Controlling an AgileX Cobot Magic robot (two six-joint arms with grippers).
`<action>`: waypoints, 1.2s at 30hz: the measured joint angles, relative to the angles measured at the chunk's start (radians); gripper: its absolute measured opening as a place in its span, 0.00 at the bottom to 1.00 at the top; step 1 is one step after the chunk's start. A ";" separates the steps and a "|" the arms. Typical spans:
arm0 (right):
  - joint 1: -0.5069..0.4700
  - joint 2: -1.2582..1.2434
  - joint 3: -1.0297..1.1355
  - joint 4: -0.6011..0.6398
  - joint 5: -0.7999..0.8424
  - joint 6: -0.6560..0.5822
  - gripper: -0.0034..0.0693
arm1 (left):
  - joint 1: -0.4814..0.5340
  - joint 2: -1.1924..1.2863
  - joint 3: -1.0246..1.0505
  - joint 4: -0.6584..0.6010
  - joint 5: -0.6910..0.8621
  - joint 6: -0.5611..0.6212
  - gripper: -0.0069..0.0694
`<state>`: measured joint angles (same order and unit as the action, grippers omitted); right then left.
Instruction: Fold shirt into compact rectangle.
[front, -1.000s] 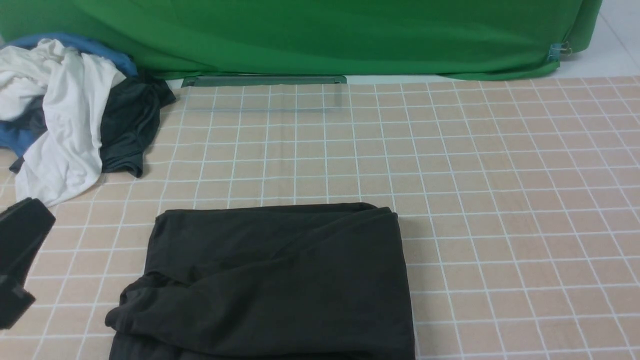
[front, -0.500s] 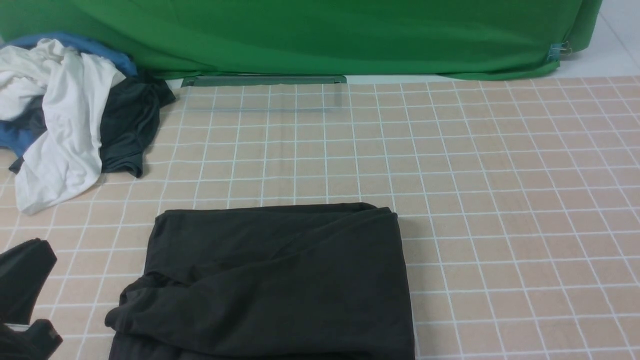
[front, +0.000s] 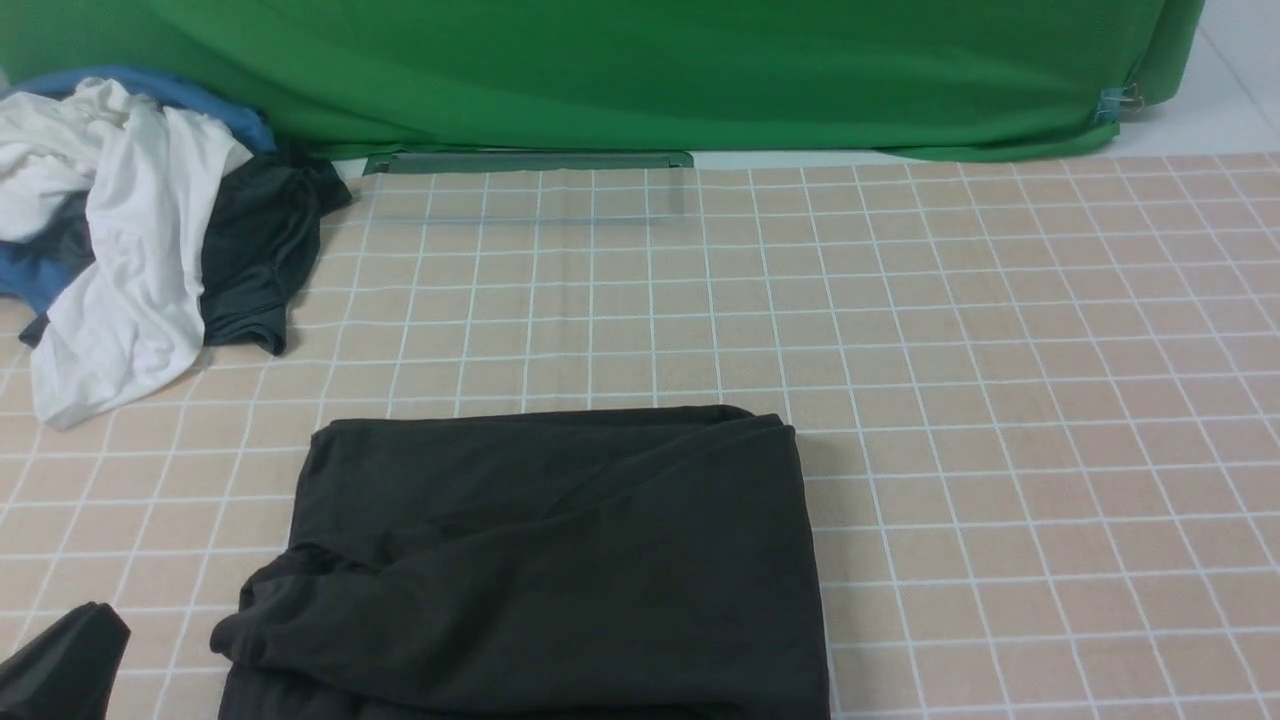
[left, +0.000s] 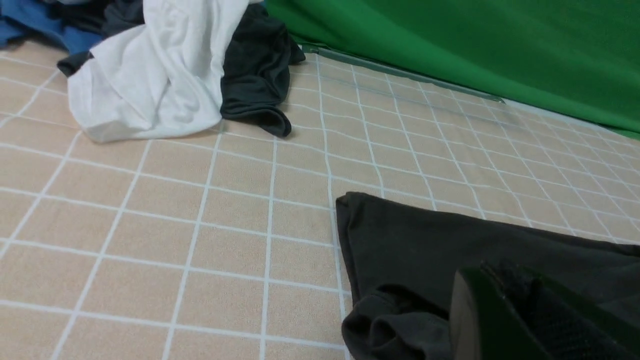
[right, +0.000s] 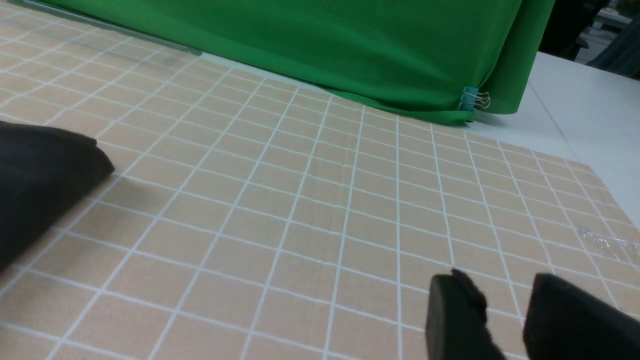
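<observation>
Shirt (front: 540, 560) lies folded, roughly rectangular, on checked cloth (front: 1000, 400) near front edge; left gripper (left: 520, 320) closed, apparently empty, beside its left corner; right gripper (right: 505, 315) slightly parted, empty, well right.

A table under a tan cloth with a white grid (front: 1000, 400) carries everything. The folded black shirt (front: 560, 560) lies flat at the near edge, left of centre. In the far left corner sits a heap: a white garment (front: 130, 250), a dark grey-green garment (front: 255, 250), and what seems a blue one (front: 40, 275) beneath.
</observation>
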<state>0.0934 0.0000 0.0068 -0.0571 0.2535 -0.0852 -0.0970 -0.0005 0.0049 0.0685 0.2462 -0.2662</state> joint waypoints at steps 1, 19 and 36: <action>0.000 0.000 0.000 0.000 0.000 0.000 0.37 | 0.003 0.000 0.000 0.000 0.000 0.000 0.11; 0.000 0.000 0.000 0.000 0.000 0.000 0.37 | 0.109 0.000 0.000 0.000 0.000 0.004 0.11; 0.000 0.000 0.000 0.000 0.000 0.003 0.37 | 0.109 0.000 0.000 0.000 0.000 0.004 0.11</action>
<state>0.0934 0.0000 0.0068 -0.0571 0.2535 -0.0822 0.0118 -0.0005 0.0049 0.0685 0.2460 -0.2619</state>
